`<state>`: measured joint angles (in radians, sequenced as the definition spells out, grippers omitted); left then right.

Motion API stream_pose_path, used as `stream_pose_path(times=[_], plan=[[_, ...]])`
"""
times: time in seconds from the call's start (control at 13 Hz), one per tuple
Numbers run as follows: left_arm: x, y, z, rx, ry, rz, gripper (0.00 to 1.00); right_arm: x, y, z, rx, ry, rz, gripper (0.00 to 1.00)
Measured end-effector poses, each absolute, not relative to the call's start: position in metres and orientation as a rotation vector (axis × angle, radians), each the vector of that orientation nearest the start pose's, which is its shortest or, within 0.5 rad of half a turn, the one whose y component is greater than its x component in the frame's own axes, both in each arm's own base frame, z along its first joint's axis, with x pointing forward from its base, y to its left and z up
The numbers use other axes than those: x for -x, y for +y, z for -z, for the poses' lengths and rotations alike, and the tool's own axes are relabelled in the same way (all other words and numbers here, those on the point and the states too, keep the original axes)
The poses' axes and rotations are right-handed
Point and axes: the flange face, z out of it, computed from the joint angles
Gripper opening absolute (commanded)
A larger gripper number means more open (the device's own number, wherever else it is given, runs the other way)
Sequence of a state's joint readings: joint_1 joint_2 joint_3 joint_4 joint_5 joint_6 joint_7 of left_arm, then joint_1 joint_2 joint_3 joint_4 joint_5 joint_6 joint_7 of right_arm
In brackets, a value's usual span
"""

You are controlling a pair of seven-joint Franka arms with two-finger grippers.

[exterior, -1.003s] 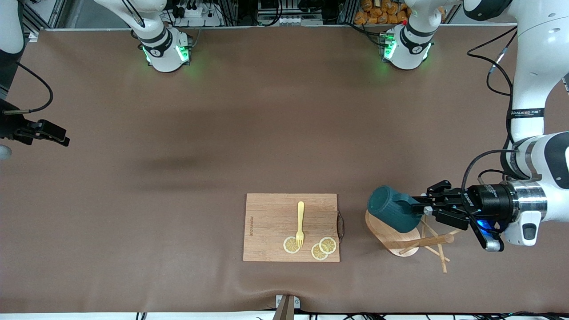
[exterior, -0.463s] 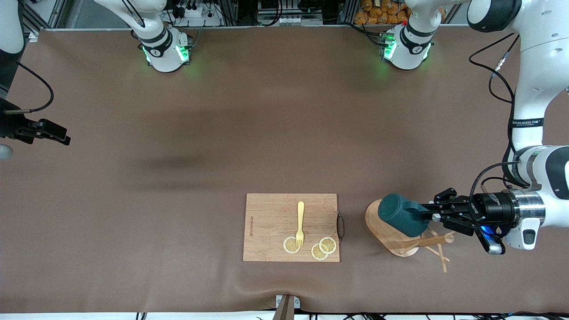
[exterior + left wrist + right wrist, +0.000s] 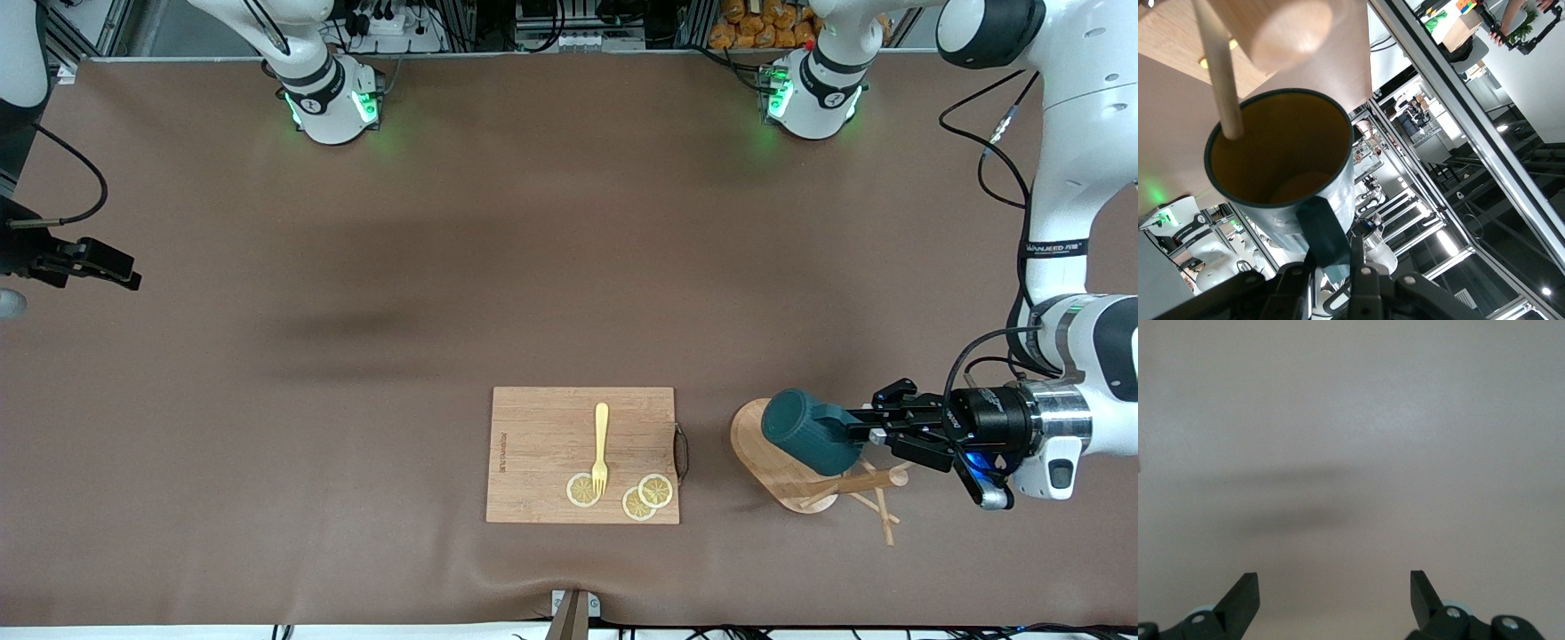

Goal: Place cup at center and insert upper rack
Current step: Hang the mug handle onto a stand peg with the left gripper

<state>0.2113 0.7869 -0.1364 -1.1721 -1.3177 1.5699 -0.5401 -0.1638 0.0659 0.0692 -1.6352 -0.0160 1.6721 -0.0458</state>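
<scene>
The dark teal cup (image 3: 805,433) hangs tilted on its side in the air over the oval base of the upper rack (image 3: 772,467), a wooden mug tree. My left gripper (image 3: 861,435) is shut on the cup's thin handle (image 3: 1323,235). The rack's post (image 3: 858,484) points toward the left arm's end of the table, with thin pegs crossing it. In the left wrist view the cup's yellow inside (image 3: 1281,157) faces the camera, a peg (image 3: 1221,80) crosses its rim, and the post's round end (image 3: 1281,27) is close by. My right gripper (image 3: 111,269) waits open and empty at the right arm's end, and its wrist view (image 3: 1335,593) shows only bare table.
A rectangular wooden cutting board (image 3: 542,427) lies beside the rack toward the right arm's end, carrying a yellow fork (image 3: 601,447) and three lemon slices (image 3: 582,490). The brown table cover (image 3: 444,267) is bare between the board and the arm bases.
My left gripper has carried the cup a little toward the left arm's end and lower over the rack's base. The right arm has not moved.
</scene>
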Motion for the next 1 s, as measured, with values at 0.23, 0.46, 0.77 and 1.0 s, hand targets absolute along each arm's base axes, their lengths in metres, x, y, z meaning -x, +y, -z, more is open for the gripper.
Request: stream_pose_path(times=[0.23, 0.46, 0.77, 1.0], plan=[[-0.746, 0.002, -0.373, -1.576, 0.814, 0.648, 0.0, -0.577, -0.057, -0.565, 3.15, 0.074, -0.047, 1.0], [-0.746, 0.004, -0.367, -1.59, 0.801, 0.636, 0.0, -0.577, -0.057, -0.565, 3.149, 0.074, -0.05, 1.0], [-0.744, 0.01, -0.361, -1.596, 0.784, 0.635, 0.0, -0.577, -0.057, -0.565, 3.15, 0.074, -0.048, 1.0], [-0.743, 0.02, -0.354, -1.602, 0.778, 0.626, 0.0, -0.577, -0.057, -0.565, 3.15, 0.074, -0.045, 1.0]])
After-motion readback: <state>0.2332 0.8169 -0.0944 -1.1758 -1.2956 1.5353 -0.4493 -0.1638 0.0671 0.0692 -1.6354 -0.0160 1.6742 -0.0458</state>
